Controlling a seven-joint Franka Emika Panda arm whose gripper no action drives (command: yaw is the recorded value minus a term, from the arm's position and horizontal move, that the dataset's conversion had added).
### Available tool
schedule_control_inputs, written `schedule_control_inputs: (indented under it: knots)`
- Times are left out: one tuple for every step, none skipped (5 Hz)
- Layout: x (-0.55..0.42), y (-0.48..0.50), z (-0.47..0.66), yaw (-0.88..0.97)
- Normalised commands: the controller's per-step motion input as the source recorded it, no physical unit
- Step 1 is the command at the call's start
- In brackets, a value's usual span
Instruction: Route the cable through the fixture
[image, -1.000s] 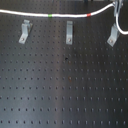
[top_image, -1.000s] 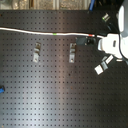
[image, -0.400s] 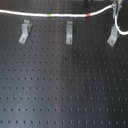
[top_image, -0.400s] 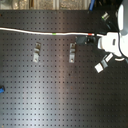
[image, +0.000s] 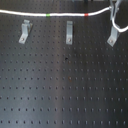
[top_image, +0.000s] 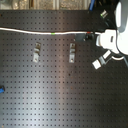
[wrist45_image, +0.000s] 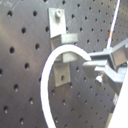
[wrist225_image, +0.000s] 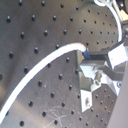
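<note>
Jaws clenched on the cable (top_image: 30, 31) near the pegboard's (top_image: 60, 95) far edge, above three brackets (image: 69, 32).

Both exterior views overhead (seemingly), sharing brackets (image: 69, 33); wrist views close.

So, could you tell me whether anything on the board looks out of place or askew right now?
Nothing looks damaged or spilled. The cable lies stretched beyond the three metal clips, apart from them rather than threaded through. The one stray item is a small blue object at the second exterior view's left edge, too small to identify.
</note>
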Motion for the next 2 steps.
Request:
schedule_control_inputs:
  knots:
    - [0.074,0.376,0.09,0.40]
    - [0.045,-0.007,0.56,0.00]
